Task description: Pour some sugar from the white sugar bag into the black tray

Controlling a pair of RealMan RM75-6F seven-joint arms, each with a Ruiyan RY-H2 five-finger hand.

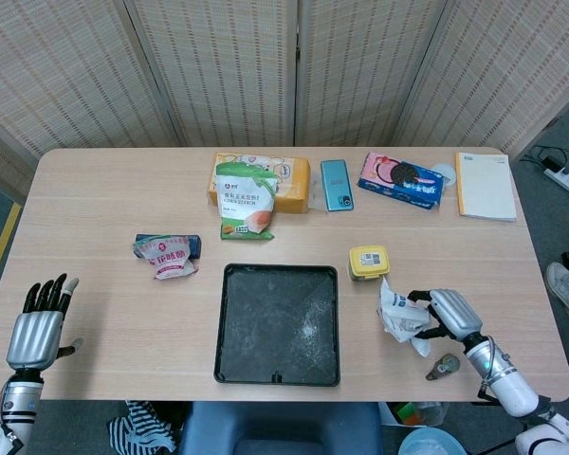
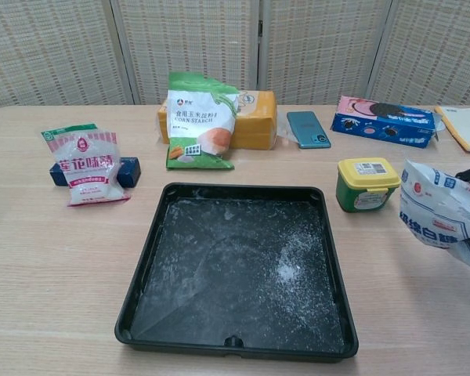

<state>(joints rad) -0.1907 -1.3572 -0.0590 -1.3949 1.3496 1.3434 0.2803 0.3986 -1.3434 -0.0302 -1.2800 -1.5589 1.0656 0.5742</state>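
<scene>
The right robot hand (image 1: 446, 315) grips the white sugar bag (image 1: 398, 316) from its right side, fingers wrapped around the crumpled body, holding it near the bench's right front corner, well apart from the black tray (image 1: 279, 323) on its right side. In the chest view the bag (image 2: 442, 219) shows at the right edge, mouth up and tilted left, but whether its bottom rests on the bench (image 1: 104, 218) or hangs just above it cannot be told. The left robot hand (image 1: 36, 332) is released, fingers straight and apart, holding nothing at the bench's left front corner.

The bag looks soft and thin-skinned, partly filled, so it will likely slump and fold wherever it is squeezed; its film is probably slick. A hold around the middle, below the open mouth, seems best, so the top stays free to spout. The load should be light, yet loose grains shift suddenly when tipped.

The tray already carries a dusting of white grains, thickest toward its right half. Between bag and tray, a little further back, stands a small yellow-lidded tub (image 1: 368, 262), the one thing near a path back over the tray. A small dark object (image 1: 445, 365) lies just in front of the right hand. Further off sit a corn starch bag (image 1: 247, 201), a pink-and-white packet (image 1: 169, 255), a phone (image 1: 336, 184), a biscuit box (image 1: 401, 178) and a notebook (image 1: 486, 185).
</scene>
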